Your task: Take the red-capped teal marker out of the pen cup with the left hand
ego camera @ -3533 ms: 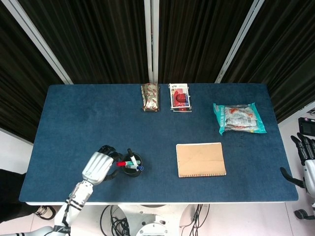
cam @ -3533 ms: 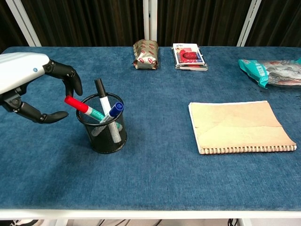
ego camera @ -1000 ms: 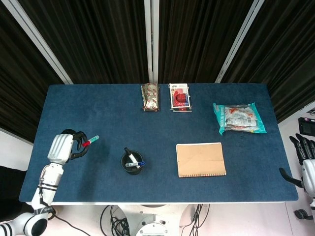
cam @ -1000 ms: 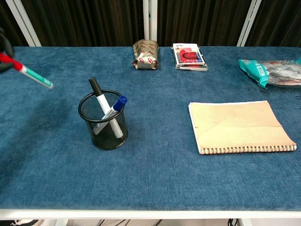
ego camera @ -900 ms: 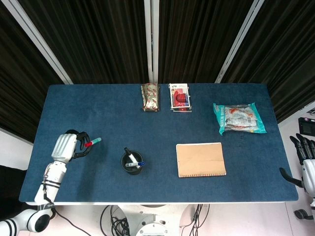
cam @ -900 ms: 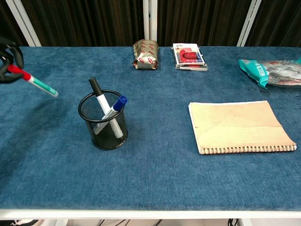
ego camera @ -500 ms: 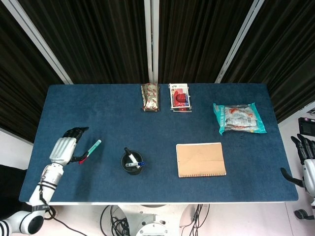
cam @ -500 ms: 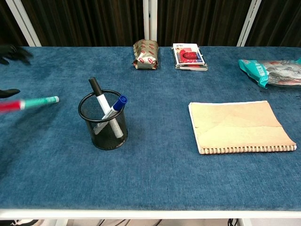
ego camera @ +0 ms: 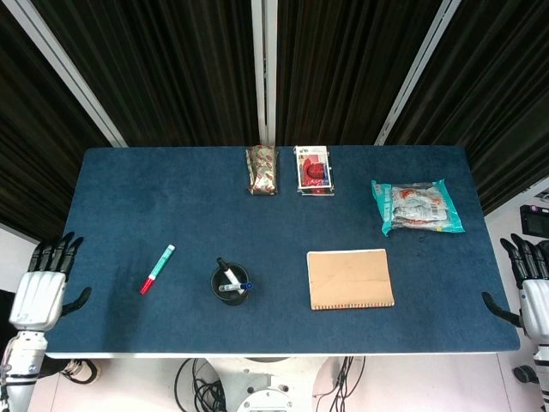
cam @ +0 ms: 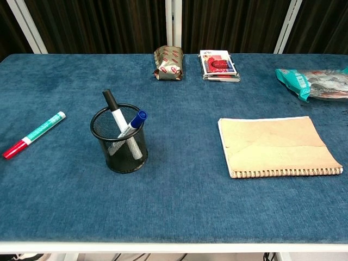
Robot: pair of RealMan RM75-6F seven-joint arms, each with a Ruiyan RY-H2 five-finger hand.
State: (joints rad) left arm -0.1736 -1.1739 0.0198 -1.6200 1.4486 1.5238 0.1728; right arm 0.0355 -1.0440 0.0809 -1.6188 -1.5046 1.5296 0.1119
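Red-capped teal marker [ego camera: 157, 269]: lying flat on the blue desk [ego camera: 171, 197], left of the pen cup [ego camera: 229, 283] and apart from it, red cap toward the near-left.

Pen cup: black mesh, upright, near-centre; holds a black-capped marker [cam: 116, 117] and a blue-capped marker [cam: 131, 124].

Left hand [ego camera: 40, 287]: off the desk's near-left corner, fingers spread, holding nothing.

Right hand [ego camera: 530, 290]: off the desk's right edge, fingers apart, holding nothing.

Tan notebook [ego camera: 350, 279]: right of the cup.

Teal snack bag [ego camera: 416, 205]: far right.

Two small packets [ego camera: 262, 169], [ego camera: 313, 169]: at the far edge, centre.
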